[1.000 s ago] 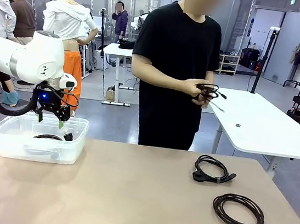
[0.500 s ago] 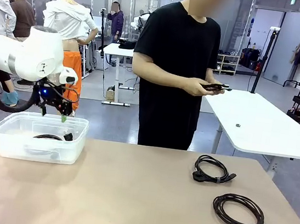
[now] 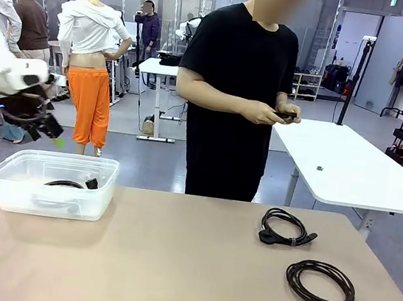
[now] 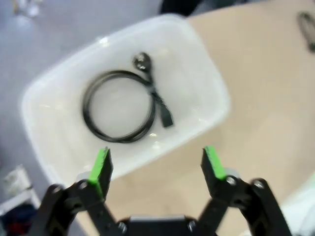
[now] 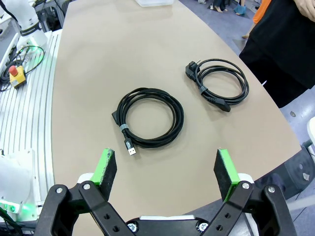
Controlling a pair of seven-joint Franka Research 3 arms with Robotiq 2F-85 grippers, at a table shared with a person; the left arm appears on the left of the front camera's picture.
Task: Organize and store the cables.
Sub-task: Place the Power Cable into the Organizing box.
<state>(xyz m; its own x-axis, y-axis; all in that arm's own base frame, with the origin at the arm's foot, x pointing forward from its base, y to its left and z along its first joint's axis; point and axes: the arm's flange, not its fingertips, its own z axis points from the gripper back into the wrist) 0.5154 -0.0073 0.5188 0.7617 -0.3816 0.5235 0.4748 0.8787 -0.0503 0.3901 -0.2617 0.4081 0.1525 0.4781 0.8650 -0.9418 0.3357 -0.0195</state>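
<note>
Front view: banded cable [image 3: 291, 276] lies near the table's [image 3: 171, 265] right edge.

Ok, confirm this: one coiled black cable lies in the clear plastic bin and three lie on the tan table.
Not quite. Two coiled black cables lie on the tan table, not three: the right wrist view shows two banded coils. One coiled black cable does lie in the clear plastic bin.
</note>
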